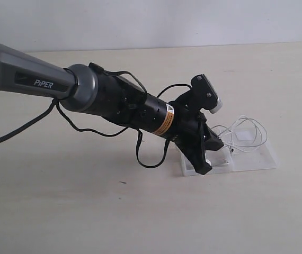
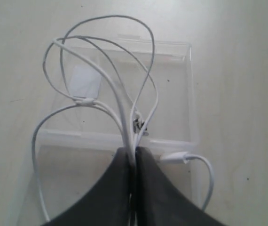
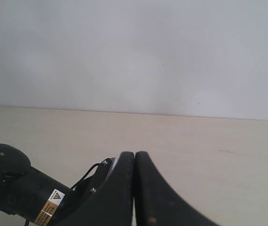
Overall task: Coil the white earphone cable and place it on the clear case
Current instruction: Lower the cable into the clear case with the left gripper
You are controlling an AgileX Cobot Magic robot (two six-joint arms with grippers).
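A: Whereabouts of the long, very thin white earphone cable [image 2: 84,100]?
B: Lies in loose loops on and over the flat, frosted clear plastic case [image 2: 171,94]. Fans out from the black left gripper [image 2: 133,153] towards the half with the small white square sticker [image 2: 86,81], a few loops past the case rim over the pale wooden table [image 1: 140,211]
A: And the grip?
B: Left jaws pressed together on a bundle of cable strands, low over the other half of the case. Black right gripper [image 3: 134,157] closed too, on nothing, above the table, with the black left arm [image 3: 11,183] lower down beside it
A: Lie of the case?
B: Flat on the table, opened out, long axis left to right in the exterior view, sticker half on the right
A: Count?
B: One cable, one case of two halves, one sticker, two grippers. Number of loops: cannot tell, too tangled. One thicker white piece [image 2: 174,157] on the cable, just beside the left fingertips
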